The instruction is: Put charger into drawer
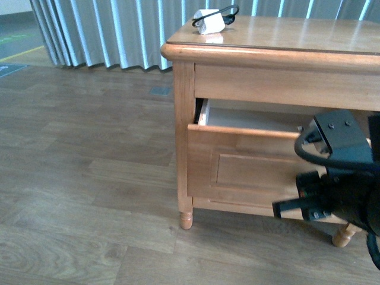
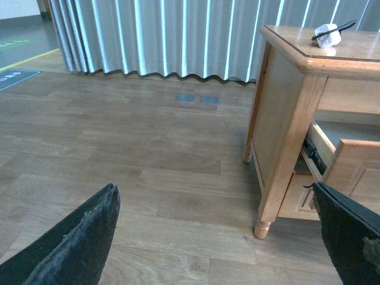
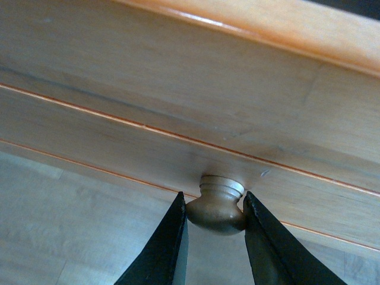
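The white charger [image 1: 210,21] with its black looped cable lies on top of the honey-coloured cabinet [image 1: 285,38], near its front left corner; it also shows in the left wrist view [image 2: 328,34]. The upper drawer [image 1: 240,160] is pulled partly out, its pale interior showing. My right gripper [image 3: 215,209] is shut on the drawer's round pale knob [image 3: 217,205]; in the front view the right arm [image 1: 338,184] covers the knob. My left gripper [image 2: 217,225] is open and empty over the floor, left of the cabinet.
Wood-look floor [image 1: 83,178] spreads left of the cabinet. Grey pleated curtains [image 1: 107,32] hang behind. The cabinet stands on turned feet [image 1: 186,219]. The open drawer's side rail shows in the left wrist view [image 2: 314,155].
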Controlling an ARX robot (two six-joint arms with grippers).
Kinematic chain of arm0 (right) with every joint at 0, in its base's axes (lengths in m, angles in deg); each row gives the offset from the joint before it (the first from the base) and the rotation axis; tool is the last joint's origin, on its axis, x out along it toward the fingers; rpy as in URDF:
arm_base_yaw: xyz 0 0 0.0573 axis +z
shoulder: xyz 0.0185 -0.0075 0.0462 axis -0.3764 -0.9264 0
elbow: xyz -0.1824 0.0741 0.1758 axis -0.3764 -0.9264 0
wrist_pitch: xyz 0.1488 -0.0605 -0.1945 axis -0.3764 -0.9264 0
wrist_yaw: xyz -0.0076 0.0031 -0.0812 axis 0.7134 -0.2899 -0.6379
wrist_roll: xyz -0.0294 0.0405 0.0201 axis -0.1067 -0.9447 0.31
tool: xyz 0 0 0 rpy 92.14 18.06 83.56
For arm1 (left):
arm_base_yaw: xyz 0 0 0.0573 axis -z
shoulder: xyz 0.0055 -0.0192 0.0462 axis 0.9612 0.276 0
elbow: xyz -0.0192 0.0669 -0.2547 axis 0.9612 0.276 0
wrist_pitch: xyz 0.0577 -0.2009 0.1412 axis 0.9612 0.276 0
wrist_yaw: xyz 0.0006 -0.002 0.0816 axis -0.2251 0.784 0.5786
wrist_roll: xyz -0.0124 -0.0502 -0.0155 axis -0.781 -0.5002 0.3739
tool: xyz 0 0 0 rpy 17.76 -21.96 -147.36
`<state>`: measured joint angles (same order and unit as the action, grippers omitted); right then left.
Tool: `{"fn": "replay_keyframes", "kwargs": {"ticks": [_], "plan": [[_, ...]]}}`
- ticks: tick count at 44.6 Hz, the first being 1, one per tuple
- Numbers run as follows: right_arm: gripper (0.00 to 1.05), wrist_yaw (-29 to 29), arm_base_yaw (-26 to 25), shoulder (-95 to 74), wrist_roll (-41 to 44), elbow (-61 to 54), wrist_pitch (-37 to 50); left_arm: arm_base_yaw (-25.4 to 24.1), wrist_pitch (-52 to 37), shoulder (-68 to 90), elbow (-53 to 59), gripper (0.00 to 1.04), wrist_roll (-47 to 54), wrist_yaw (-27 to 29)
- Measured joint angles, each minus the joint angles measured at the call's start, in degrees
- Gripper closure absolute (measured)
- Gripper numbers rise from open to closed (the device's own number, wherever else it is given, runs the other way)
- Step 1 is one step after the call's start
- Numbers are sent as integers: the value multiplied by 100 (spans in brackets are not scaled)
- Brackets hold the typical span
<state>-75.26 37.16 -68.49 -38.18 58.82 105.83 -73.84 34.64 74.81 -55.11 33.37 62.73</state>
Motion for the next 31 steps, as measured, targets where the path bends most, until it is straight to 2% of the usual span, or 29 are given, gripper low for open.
{"fn": "replay_keyframes", "kwargs": {"ticks": [15, 18, 22, 31], "plan": [[83, 461, 192, 1725, -72, -1497, -734, 0, 0, 0, 0, 6, 0, 0], [72, 457, 232, 1932, -197, -1617, -848, 0, 0, 0, 0, 6, 0, 0], [53, 376, 262, 2649, -361, -1766, -1119, 0, 0, -2, 0, 6, 0, 0], [24, 597, 107, 4256, -367, -2085, -2286, 0, 0, -2, 0, 6, 0, 0]]}}
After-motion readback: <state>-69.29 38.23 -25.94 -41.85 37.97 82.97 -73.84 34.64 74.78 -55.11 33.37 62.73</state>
